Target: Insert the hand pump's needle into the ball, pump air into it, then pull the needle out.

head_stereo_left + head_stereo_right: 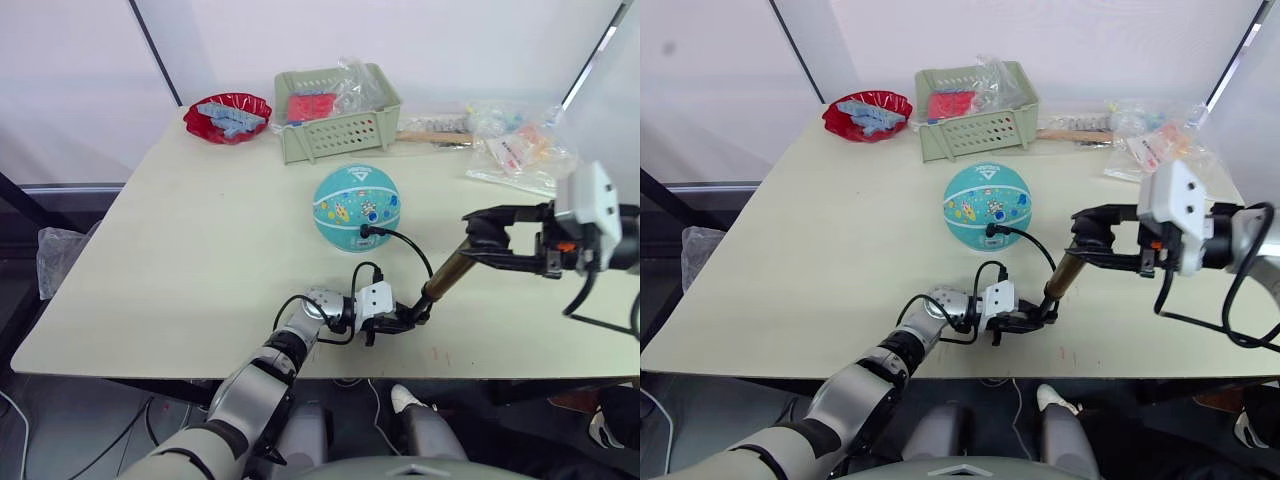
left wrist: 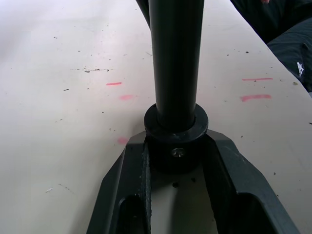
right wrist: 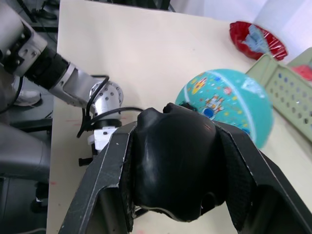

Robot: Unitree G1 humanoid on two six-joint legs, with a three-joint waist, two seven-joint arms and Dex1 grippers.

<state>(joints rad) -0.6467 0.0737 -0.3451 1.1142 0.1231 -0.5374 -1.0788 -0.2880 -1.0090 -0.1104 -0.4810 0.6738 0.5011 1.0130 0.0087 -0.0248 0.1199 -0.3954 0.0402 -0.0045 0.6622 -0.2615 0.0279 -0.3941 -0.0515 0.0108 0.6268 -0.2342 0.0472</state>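
Tools (image 1: 408, 318) on slim brass pump (image 1: 447, 273)

Head stereo pair — down over table (image 1: 150, 250) | wrist cameras — close along each gripper.

The tabletop (image 1: 180, 250) lies bare across its whole left half, from the near edge up towards the red bowl (image 1: 228, 117). The ball (image 1: 356, 207) stands mid-table, with open room on its left and behind it up to the basket (image 1: 338, 116). Its near side is blocked: the hose (image 1: 408, 243) arcs from the ball to the pump (image 1: 448, 272), which slants between the left gripper (image 1: 405, 318) and right gripper (image 1: 480, 238). Plastic bags (image 1: 515, 145) crowd the far right corner.
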